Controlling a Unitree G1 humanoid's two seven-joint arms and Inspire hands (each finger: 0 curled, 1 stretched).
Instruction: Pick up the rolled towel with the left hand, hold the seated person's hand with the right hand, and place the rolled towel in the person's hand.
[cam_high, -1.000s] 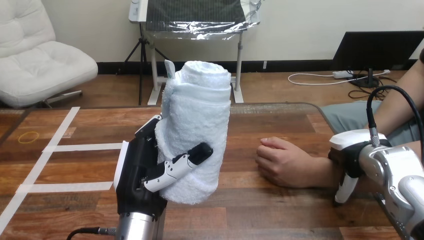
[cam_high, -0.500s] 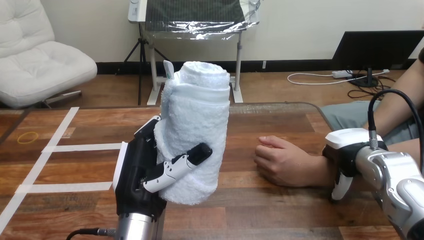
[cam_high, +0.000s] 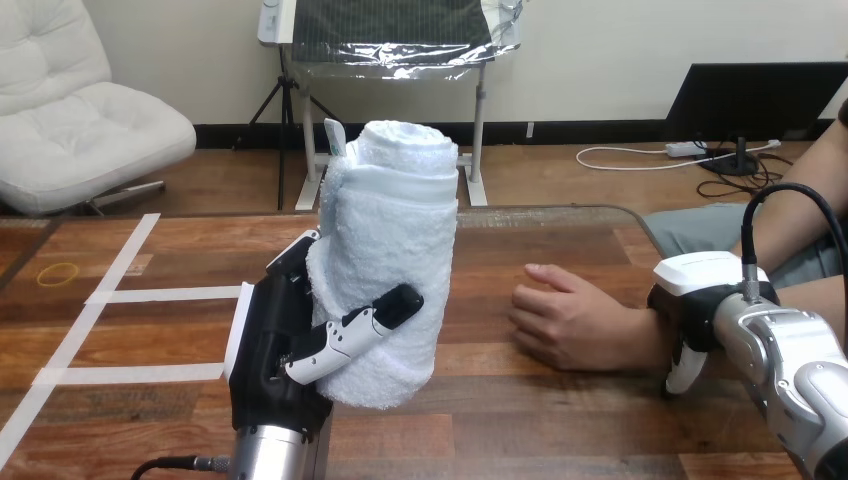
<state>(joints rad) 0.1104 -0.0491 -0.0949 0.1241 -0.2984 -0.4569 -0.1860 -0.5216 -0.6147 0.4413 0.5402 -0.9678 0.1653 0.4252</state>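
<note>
Now the left hand (cam_high: 275, 350) has fingers and thumb wrapped round the lower half of the rolled towel (cam_high: 390, 230), upright above the wooden table (cam_high: 150, 330); it looks like soft, light terry, likely to squash rather than slip, so a mid-body grip suits. Bare boards separate it from the person's hand (cam_high: 570, 320), resting palm-down, with the right hand (cam_high: 700, 310) at that wrist; gripping or not, I cannot tell.

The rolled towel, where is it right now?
In the head view, the rolled towel stands upright left of centre, gripped by the left robot hand, with the person's hand lying on the table to its right.
</note>
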